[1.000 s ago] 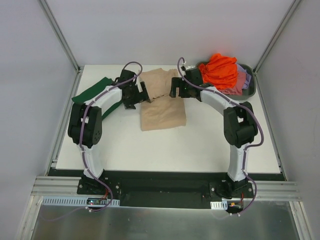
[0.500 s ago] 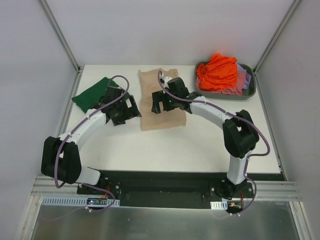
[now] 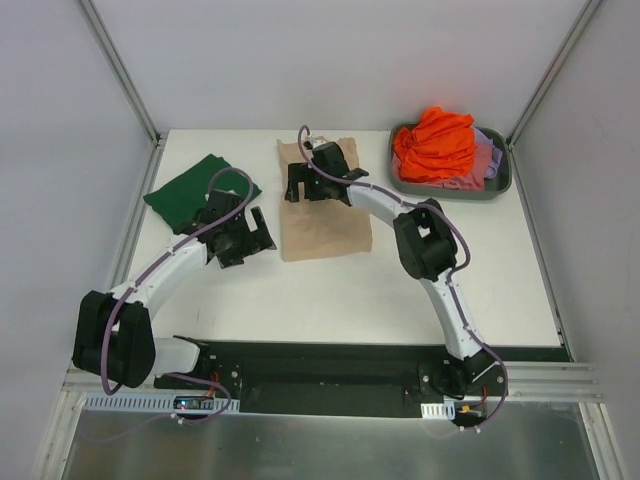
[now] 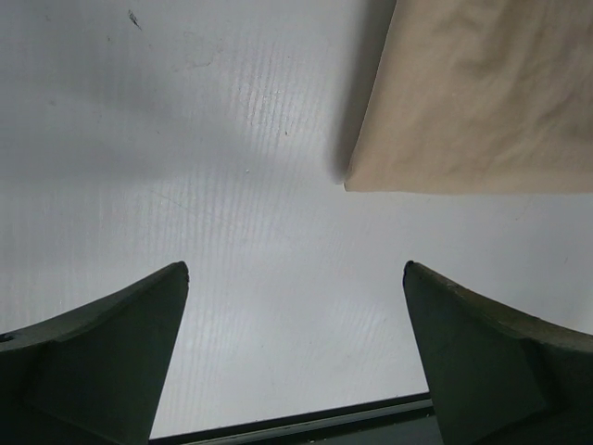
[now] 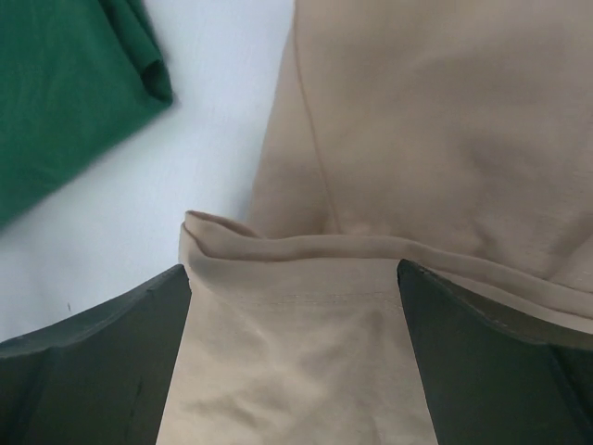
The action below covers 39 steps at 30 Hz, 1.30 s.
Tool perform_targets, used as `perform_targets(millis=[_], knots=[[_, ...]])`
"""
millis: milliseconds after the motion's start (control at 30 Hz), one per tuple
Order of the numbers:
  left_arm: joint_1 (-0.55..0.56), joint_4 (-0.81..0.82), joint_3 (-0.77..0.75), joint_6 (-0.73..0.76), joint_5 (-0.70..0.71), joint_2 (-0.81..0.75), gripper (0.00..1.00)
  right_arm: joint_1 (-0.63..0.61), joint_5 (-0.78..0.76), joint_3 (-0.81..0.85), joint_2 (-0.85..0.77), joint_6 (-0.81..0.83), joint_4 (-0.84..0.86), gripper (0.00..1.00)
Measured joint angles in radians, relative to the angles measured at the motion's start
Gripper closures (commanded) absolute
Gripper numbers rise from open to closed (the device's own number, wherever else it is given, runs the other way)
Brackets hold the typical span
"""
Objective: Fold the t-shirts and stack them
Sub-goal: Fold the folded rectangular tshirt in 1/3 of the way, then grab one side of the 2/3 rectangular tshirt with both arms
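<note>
**Both grippers wide; beige tee folded mid-counter**

The beige t-shirt [image 3: 325, 215] lies as a folded rectangle in the upper middle of the white counter [image 3: 400, 290].

The right gripper [image 3: 305, 186] sits over the shirt's upper-left edge. In the wrist view its fingers [image 5: 93, 362] are spread wide with a rolled hem between them. Contact with the cloth is unclear from this angle.

The left gripper [image 3: 248, 236] is just left of the shirt's lower-left corner. Its jaws are wide over bare counter and hold nothing.

The dark green t-shirt [image 3: 190, 192] lies flat at the left of the frame, apart from the beige one.

The orange t-shirt [image 3: 435, 143] is heaped over a lavender t-shirt [image 3: 487, 155] and a pink t-shirt [image 3: 462, 183] in the grey tub [image 3: 506, 180], upper right.
</note>
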<state>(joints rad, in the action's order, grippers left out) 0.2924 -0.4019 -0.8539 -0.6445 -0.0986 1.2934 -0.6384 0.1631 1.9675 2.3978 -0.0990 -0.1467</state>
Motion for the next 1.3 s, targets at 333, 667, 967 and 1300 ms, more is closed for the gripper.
perform_targets(millis=[333, 667, 967, 1300], knots=[[0.000, 0.021, 0.000, -0.002, -0.042, 0.072, 0.01, 0.034, 0.002, -0.151, -0.153, 0.014, -0.021, 0.04], [0.000, 0.105, -0.035, -0.031, -0.175, 0.237, 0.01, 0.055, 0.137, -0.580, -0.647, -0.010, 0.002, 0.04], [0.000, 0.136, -0.051, -0.052, -0.218, 0.309, 0.03, 0.087, 0.208, -0.782, -0.580, -0.099, 0.053, 0.04], [0.000, 0.143, -0.060, -0.059, -0.238, 0.332, 0.15, 0.113, 0.209, -0.875, -0.560, -0.142, 0.130, 0.04]])
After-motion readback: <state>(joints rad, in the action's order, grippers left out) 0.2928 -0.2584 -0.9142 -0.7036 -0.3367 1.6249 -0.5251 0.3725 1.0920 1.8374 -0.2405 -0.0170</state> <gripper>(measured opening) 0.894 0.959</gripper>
